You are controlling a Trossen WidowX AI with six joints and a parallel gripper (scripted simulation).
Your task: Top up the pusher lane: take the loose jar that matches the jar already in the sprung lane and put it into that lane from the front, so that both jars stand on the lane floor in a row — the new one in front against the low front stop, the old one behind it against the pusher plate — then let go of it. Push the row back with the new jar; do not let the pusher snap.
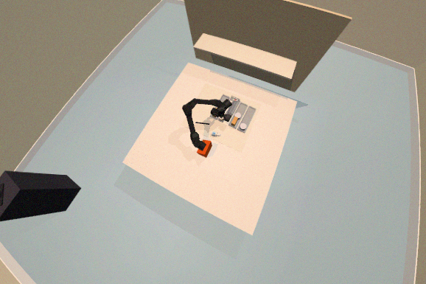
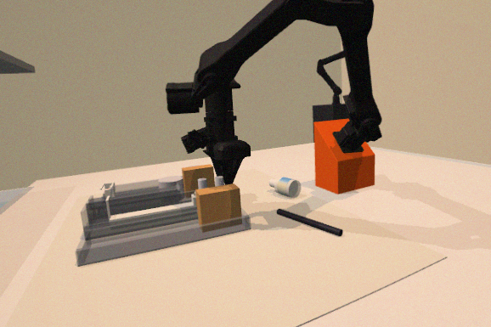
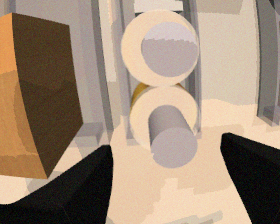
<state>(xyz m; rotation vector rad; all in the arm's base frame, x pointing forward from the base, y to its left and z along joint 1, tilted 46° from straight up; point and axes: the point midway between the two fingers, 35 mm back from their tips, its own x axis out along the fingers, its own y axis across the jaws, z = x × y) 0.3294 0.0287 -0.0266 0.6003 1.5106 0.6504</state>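
Observation:
Two pale jars with grey knobs stand in a row in the sprung lane (image 3: 126, 107). The rear jar (image 3: 133, 55) is near the white pusher plate (image 3: 158, 6); the front jar (image 3: 141, 112) is at the lane's front end, touching or nearly touching it. Their grey knobs show beside the fingers in the exterior view. My gripper (image 3: 168, 148) (image 2: 228, 183) is open, with its fingertips apart on either side of the front jar's near edge, and it holds nothing. The low front stop and the jars' bases are hidden.
A wooden block (image 2: 218, 209) stands at the near lane, another (image 2: 197, 177) (image 3: 46, 95) beside the fingers. A white-and-blue jar (image 2: 289, 186) (image 1: 215, 134) lies on its side. A black rod (image 2: 309, 222) (image 1: 202, 123) lies in front. The orange base (image 2: 356, 175) is behind.

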